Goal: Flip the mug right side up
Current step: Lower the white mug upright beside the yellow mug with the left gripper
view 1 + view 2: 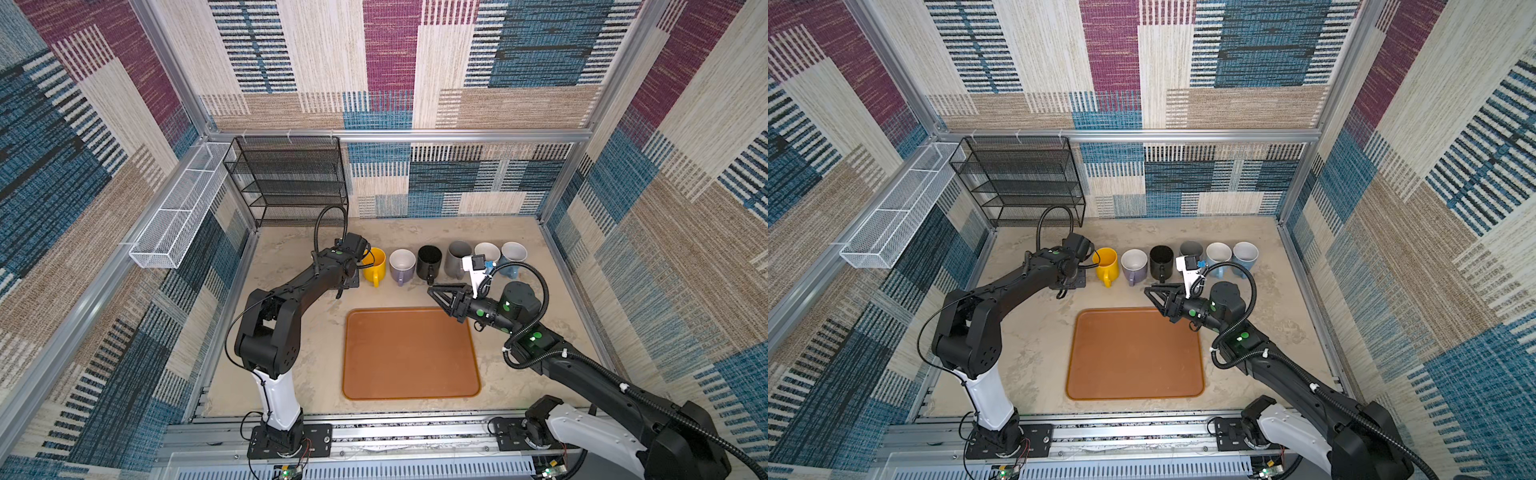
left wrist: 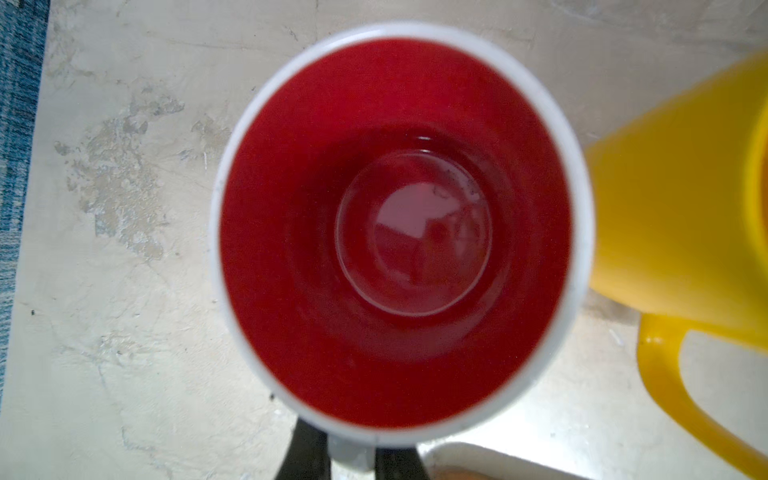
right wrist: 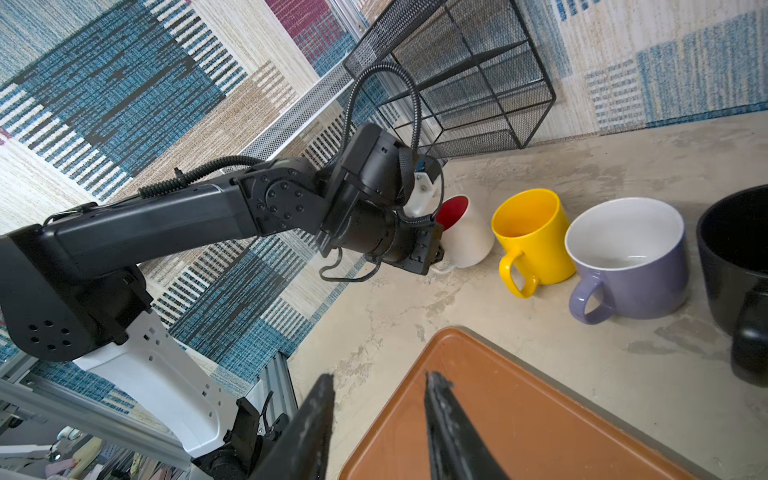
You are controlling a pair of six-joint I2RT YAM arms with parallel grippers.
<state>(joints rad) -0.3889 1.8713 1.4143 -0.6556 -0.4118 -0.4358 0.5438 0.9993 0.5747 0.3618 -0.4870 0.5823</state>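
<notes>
The mug [image 2: 395,232] is white outside and red inside. In the left wrist view its mouth faces up at the camera. My left gripper [image 2: 353,455] is shut on the mug's handle, with a dark finger on each side of it. In the right wrist view the mug [image 3: 467,239] stands at the left end of the mug row, leaning slightly, beside the yellow mug [image 3: 532,237]. In both top views the left wrist [image 1: 347,259] hides the mug. My right gripper [image 1: 434,291] [image 3: 380,376] is open and empty above the tray's far right corner.
A brown tray [image 1: 409,353] lies in the middle. Behind it stands a row of upright mugs: yellow [image 1: 374,264], lilac [image 1: 402,264], black [image 1: 429,259], grey [image 1: 457,257] and two pale ones [image 1: 513,251]. A black mesh rack [image 1: 286,178] and a white wire basket [image 1: 183,208] stand at the back left.
</notes>
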